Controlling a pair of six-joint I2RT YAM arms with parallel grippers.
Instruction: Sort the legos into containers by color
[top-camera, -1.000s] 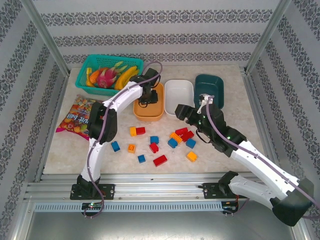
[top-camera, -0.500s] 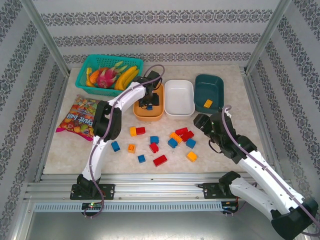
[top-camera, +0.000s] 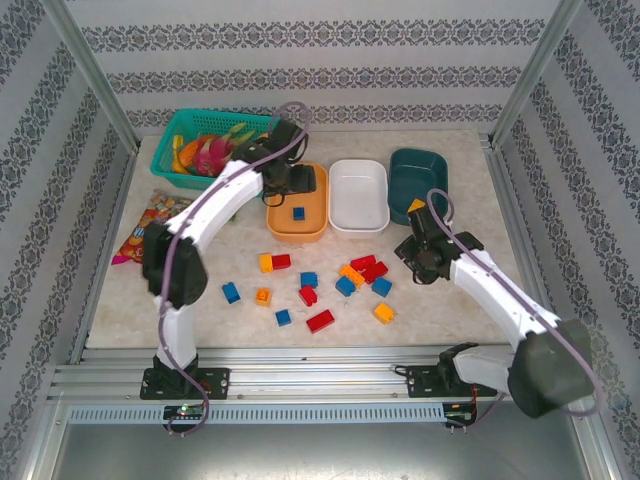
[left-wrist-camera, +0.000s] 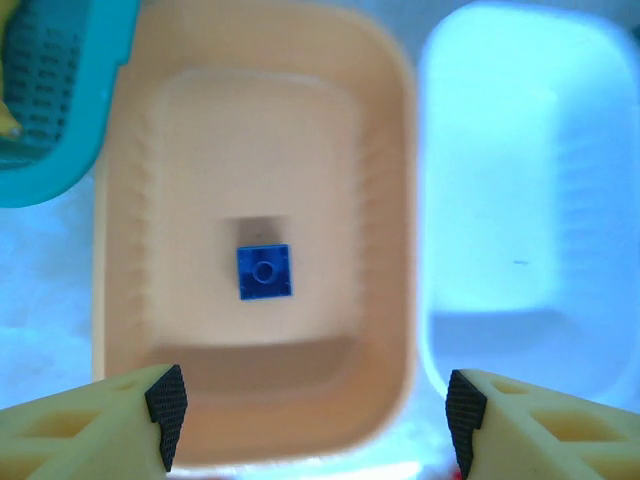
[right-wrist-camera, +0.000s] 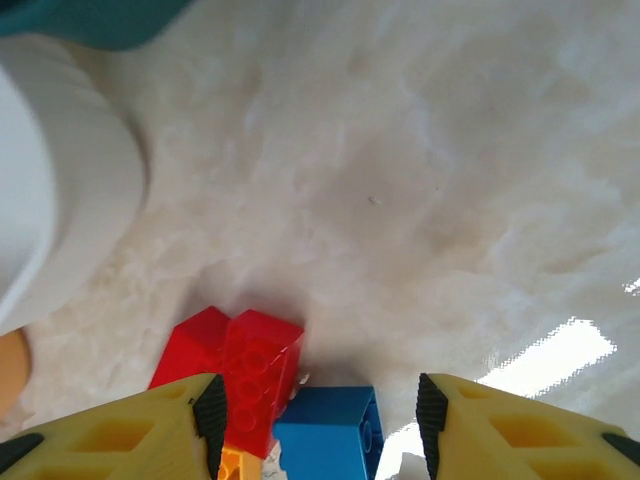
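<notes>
A blue lego (top-camera: 298, 212) (left-wrist-camera: 264, 271) lies alone in the orange tray (top-camera: 282, 225) (left-wrist-camera: 380, 200). My left gripper (top-camera: 298, 182) (left-wrist-camera: 315, 405) hangs open and empty above that tray's near end. An orange lego (top-camera: 415, 205) rests in the dark teal tray (top-camera: 425, 165). The white tray (top-camera: 358, 195) (left-wrist-camera: 520, 150) between them holds nothing. Several red, blue and orange legos (top-camera: 345, 286) are scattered on the table. My right gripper (top-camera: 408, 252) (right-wrist-camera: 318, 420) is open just right of the pile, above a red lego (right-wrist-camera: 250, 375) and a blue lego (right-wrist-camera: 325, 430).
A teal mesh basket (top-camera: 185, 130) with fruit stands at the back left, its corner (left-wrist-camera: 50, 100) near the orange tray. A colourful snack bag (top-camera: 150, 235) lies on the left, partly under my left arm. Bare table stretches right of the pile.
My left gripper has let go of the blue lego in the orange tray and risen. My right gripper dropped the orange lego in the teal tray and swung back to the pile.
</notes>
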